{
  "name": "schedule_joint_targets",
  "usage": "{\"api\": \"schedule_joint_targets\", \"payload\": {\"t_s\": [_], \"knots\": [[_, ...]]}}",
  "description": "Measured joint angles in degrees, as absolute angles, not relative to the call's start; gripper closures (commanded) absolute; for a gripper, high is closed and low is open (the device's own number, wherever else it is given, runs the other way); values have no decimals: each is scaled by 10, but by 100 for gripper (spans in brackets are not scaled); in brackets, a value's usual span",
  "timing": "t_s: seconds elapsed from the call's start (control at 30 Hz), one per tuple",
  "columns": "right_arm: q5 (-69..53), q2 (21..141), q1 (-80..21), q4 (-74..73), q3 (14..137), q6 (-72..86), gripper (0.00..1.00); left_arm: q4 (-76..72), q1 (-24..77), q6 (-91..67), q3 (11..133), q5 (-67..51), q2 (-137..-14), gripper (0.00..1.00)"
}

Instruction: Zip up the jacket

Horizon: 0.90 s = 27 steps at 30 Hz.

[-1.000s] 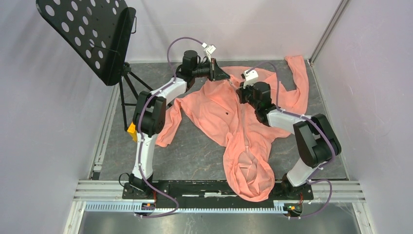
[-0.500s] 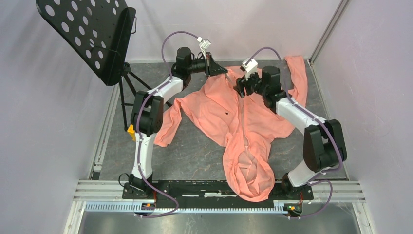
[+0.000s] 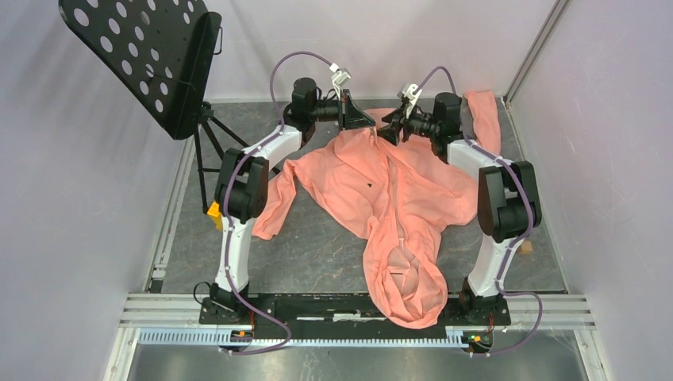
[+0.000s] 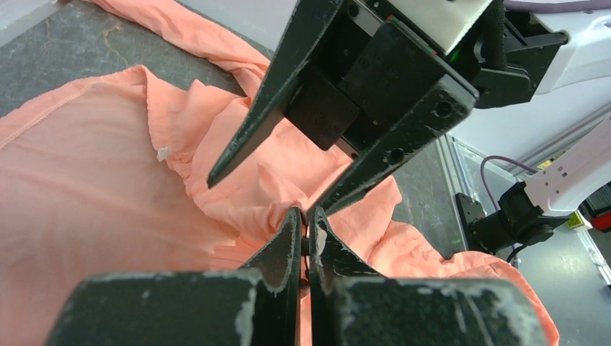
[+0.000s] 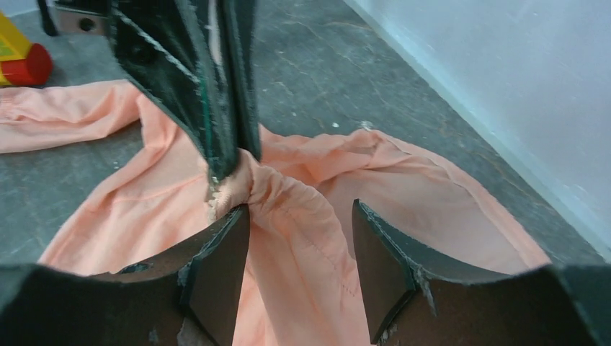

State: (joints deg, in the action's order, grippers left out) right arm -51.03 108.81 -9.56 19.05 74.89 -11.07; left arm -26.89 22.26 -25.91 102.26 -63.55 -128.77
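Note:
The salmon-pink jacket [image 3: 349, 182] lies spread on the table with its hood [image 3: 409, 286] toward the arm bases. A paler zipper strip [image 3: 397, 208] runs down its middle, beside a small dark mark [image 3: 370, 183]. At the far hem my left gripper [image 3: 370, 123] is shut, pinching a bunched bit of fabric [image 4: 238, 209]; its jaws meet in the left wrist view [image 4: 306, 225]. Facing it, my right gripper [image 3: 387, 132] is open. Its fingers straddle a raised fold of the hem [image 5: 288, 194] without closing on it [image 5: 299, 210].
A black perforated music stand [image 3: 135, 55] on a tripod stands at the back left. A yellow and red object [image 3: 214, 213] lies by the left arm. One sleeve [image 3: 486, 119] runs to the back right corner, close to the wall.
My right arm moved slightly back and up near the far hem, and its gripper opened there. My left gripper stayed shut on the hem, shifting only slightly.

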Motion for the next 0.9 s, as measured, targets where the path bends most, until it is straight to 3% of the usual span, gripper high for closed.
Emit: {"api": "schedule_joint_targets", "payload": {"t_s": [0.27, 0.6, 0.9], "knots": [[-542, 1085, -89, 272, 707, -51, 31, -207, 224, -214, 1035, -633, -1288, 98], [-551, 1047, -74, 287, 682, -41, 29, -171, 224, -176, 1035, -634, -1288, 98], [-577, 1074, -87, 330, 687, -6, 42, -180, 224, -174, 1035, -650, -1287, 98]]}}
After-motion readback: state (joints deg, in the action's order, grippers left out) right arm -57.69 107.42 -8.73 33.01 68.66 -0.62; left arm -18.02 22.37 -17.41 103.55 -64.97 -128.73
